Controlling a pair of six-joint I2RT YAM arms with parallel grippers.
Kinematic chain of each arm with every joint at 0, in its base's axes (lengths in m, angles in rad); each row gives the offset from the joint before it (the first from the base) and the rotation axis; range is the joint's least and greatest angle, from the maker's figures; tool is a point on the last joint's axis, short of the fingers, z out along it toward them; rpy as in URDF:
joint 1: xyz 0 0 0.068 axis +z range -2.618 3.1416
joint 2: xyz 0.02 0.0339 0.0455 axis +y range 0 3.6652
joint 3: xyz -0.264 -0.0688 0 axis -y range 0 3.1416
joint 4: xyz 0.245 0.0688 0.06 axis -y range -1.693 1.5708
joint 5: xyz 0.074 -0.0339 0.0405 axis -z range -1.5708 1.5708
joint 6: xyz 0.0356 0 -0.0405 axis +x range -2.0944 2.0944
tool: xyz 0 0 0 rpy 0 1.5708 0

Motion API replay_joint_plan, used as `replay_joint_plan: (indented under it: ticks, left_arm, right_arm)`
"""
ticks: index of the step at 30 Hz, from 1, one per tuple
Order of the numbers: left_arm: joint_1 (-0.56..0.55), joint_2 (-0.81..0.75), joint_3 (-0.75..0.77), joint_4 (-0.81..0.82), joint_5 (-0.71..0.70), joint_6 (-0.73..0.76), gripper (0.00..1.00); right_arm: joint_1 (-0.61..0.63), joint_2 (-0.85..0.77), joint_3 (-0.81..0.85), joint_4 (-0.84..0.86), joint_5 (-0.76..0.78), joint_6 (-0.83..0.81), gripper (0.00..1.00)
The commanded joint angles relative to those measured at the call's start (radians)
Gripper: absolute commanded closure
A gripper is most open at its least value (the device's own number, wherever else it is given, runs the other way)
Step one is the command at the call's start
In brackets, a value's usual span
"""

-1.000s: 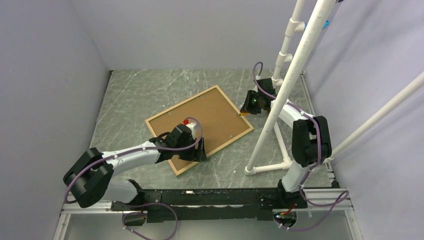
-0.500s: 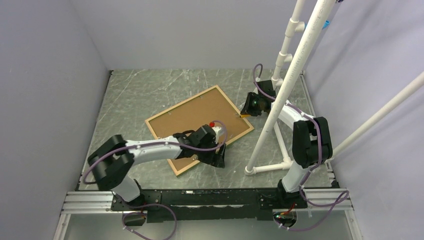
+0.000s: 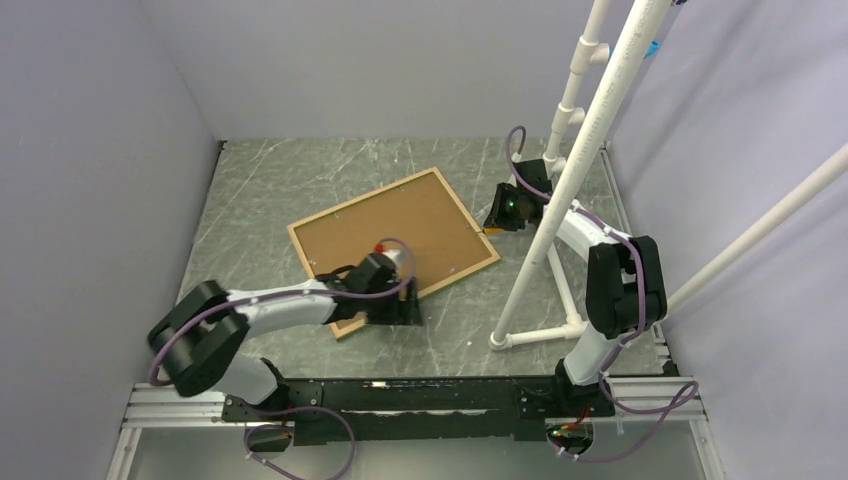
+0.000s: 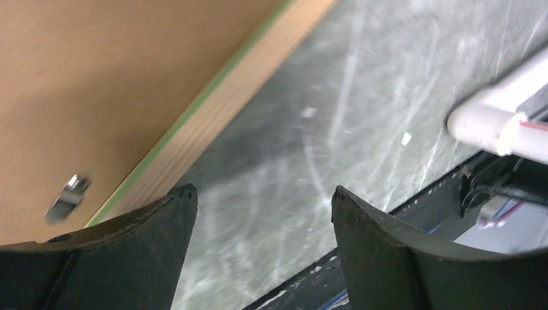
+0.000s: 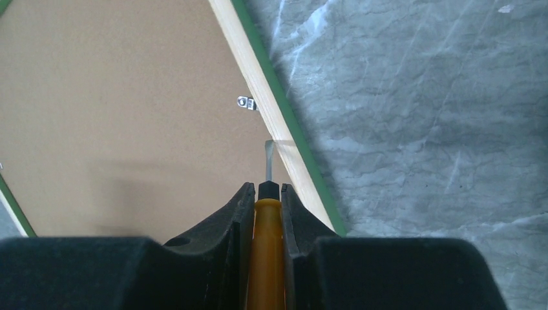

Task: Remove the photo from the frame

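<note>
The frame (image 3: 466, 215) lies face down on the table, its light wood rim up and a thin green edge showing. The brown backing board (image 3: 400, 225) fills it, so the photo is hidden. My left gripper (image 3: 405, 310) is open and empty, low over the table beside the frame's near right edge (image 4: 245, 84); its gap (image 4: 262, 200) holds only bare table. My right gripper (image 3: 492, 228) is shut on a yellow-handled screwdriver (image 5: 265, 258). The screwdriver's metal tip (image 5: 268, 158) lies on the frame's right rim (image 5: 240, 58), just below a small metal clip (image 5: 245, 103).
A white PVC pipe stand (image 3: 570, 170) rises right of the frame, its base pipe (image 3: 535, 335) on the table and also in the left wrist view (image 4: 497, 110). Another metal clip (image 4: 66, 197) sits on the backing board. A black rail (image 3: 400, 395) runs along the near edge.
My left gripper swung right along the frame's near edge, then back left. The frame has shifted a little to the left and away. The right gripper has stayed put.
</note>
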Motion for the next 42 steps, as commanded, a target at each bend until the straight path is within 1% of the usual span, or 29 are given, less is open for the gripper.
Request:
replay_joint_plan:
  ticks: [1,3,7,10,12,15,17,19,22,25,29,33,36,39,42]
  left_arm:
    - [0.193,-0.131,-0.214,-0.029,-0.034,-0.039,0.16]
    - [0.261,-0.184,-0.231,-0.046,-0.013,0.000,0.16]
    - [0.355,-0.256,-0.209,-0.155,-0.078,0.070,0.13]
    - [0.404,-0.335,-0.237,-0.141,-0.057,0.088,0.12]
    - [0.409,-0.364,-0.240,-0.119,-0.011,0.091,0.12]
    - [0.408,-0.387,-0.254,-0.050,0.092,0.065,0.12]
    - [0.409,-0.406,-0.283,0.024,0.153,0.021,0.14]
    - [0.408,-0.433,-0.341,0.130,0.227,-0.056,0.17]
    - [0.407,-0.471,-0.379,0.226,0.262,-0.110,0.18]
    - [0.407,-0.491,-0.355,0.200,0.249,-0.088,0.16]
    - [0.407,-0.490,-0.310,0.133,0.241,-0.056,0.15]
    - [0.407,-0.484,-0.296,0.120,0.210,-0.053,0.15]
    - [0.407,-0.475,-0.262,0.102,0.200,-0.026,0.15]
    - [0.407,-0.470,-0.240,0.078,0.197,-0.002,0.15]
    - [0.408,-0.453,-0.232,0.063,0.194,0.002,0.14]
  right_arm:
    - [0.016,-0.025,0.057,0.015,0.012,-0.004,1.00]
    - [0.031,-0.012,0.083,0.002,0.009,-0.011,1.00]
    - [0.054,0.012,0.113,0.006,-0.023,-0.018,1.00]
    - [0.055,0.024,0.141,-0.008,-0.035,-0.038,1.00]
    - [0.056,0.045,0.177,-0.023,-0.074,-0.079,1.00]
    - [0.056,0.131,0.285,-0.123,-0.102,-0.120,1.00]
    - [0.057,0.196,0.366,-0.206,-0.112,-0.142,1.00]
    - [0.063,0.229,0.403,-0.243,-0.099,-0.144,1.00]
    - [0.067,0.252,0.431,-0.281,-0.065,-0.141,1.00]
    - [0.078,0.274,0.458,-0.319,0.002,-0.150,1.00]
    - [0.105,0.331,0.520,-0.437,0.082,-0.170,1.00]
    - [0.119,0.343,0.503,-0.464,0.086,-0.161,1.00]
    - [0.127,0.357,0.489,-0.471,0.090,-0.155,1.00]
    - [0.137,0.375,0.491,-0.514,0.102,-0.138,1.00]
    - [0.136,0.344,0.443,-0.501,0.028,-0.105,1.00]
